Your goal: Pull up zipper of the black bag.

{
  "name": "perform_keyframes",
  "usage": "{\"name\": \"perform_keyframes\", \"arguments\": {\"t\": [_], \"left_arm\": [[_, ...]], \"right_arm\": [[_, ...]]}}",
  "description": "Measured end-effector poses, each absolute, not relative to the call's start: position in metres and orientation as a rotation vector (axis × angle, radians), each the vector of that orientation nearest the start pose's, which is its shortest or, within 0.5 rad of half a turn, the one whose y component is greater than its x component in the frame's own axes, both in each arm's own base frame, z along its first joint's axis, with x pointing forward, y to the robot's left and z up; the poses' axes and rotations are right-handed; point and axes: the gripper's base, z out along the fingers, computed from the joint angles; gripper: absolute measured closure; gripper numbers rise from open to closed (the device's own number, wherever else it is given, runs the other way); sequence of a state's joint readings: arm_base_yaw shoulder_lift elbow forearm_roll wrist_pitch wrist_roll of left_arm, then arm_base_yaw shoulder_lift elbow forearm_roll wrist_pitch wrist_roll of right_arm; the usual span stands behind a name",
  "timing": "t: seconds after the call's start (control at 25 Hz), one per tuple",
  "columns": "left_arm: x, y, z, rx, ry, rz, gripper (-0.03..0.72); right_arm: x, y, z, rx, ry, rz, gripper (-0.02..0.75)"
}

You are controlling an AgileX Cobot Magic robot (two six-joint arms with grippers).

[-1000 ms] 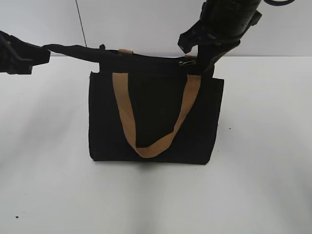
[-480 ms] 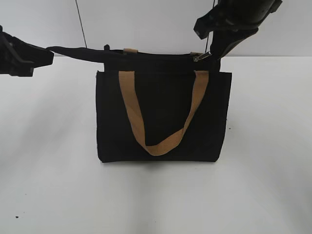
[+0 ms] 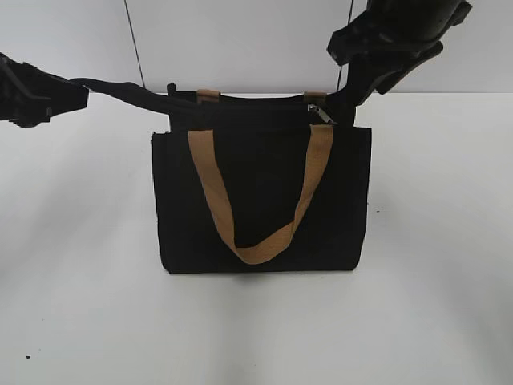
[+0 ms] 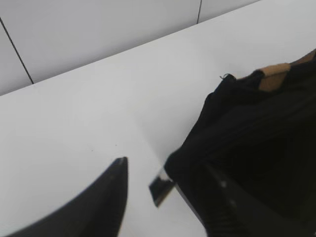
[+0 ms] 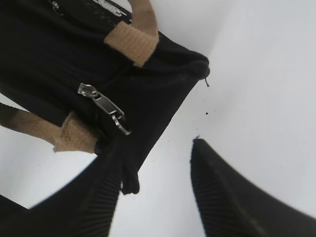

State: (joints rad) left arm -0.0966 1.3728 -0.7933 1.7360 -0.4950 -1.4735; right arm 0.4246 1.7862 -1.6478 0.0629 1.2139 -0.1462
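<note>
Along the top edge of the boxy black fabric bag (image 3: 260, 200) ran the black zipper line (image 5: 94, 96), and its small silver metal pull tab (image 5: 106, 108) lay loose against the cloth, sitting at the bag's right-hand end in the exterior view (image 3: 324, 113). That tab was just above the near tip of the right pincer (image 5: 153, 187), whose two dark ribbed fingers (image 5: 227, 197) stood apart with bare white table between them; one finger lay against the bag's end fabric, yet neither touched the tab. From outside, the right pincer (image 3: 353, 92) hung just over the bag's top right corner.

The left pincer (image 3: 48, 96) sat well off to the bag's left, and a black fabric strip (image 3: 120, 88) stretched from it to the bag's top left corner. In the left wrist view its fingers (image 4: 111, 192) were also apart, though the right-hand one merged with bunched black cloth, and they no longer gripped that strip. Tan webbing handles (image 3: 256, 241) drooped down the bag's front. The bag stood upright on a white table (image 3: 433, 305) between both pincers.
</note>
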Motion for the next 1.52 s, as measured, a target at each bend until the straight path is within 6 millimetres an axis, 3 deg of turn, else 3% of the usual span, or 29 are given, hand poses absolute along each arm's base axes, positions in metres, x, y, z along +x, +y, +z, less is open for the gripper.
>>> {"name": "perform_keyframes", "arguments": {"t": [0.08,0.2,0.52,0.92,1.04,1.24,1.36,1.52], "left_arm": [[0.276,-0.069,0.264,0.628,2.013,-0.425,0.165],[0.276,-0.068,0.264,0.555,2.04,-0.456,0.132],[0.275,-0.067,0.267,0.464,2.06,-0.496,0.146],[0.243,-0.068,0.308,0.356,1.914,-0.385,0.186],[0.23,-0.077,0.293,0.355,1.935,-0.32,0.188],[0.215,-0.09,0.266,0.368,1.985,-0.202,0.188],[0.215,-0.098,0.259,0.399,1.987,-0.093,0.188],[0.22,-0.103,0.23,0.41,2.14,0.026,0.188]], "right_arm": [[0.341,0.161,0.314,-0.78,2.733,0.162,0.231],[0.338,0.161,0.318,-0.775,2.725,0.177,0.178],[0.325,0.156,0.343,-0.758,2.66,0.205,0.173],[0.29,0.142,0.394,-0.732,2.514,0.234,0.21],[0.274,0.145,0.397,-0.77,2.498,0.24,0.211],[0.248,0.147,0.376,-0.868,2.544,0.186,0.211],[0.234,0.14,0.372,-0.866,2.56,0.178,0.211],[0.222,0.133,0.363,-0.866,2.589,0.169,0.211]]}}
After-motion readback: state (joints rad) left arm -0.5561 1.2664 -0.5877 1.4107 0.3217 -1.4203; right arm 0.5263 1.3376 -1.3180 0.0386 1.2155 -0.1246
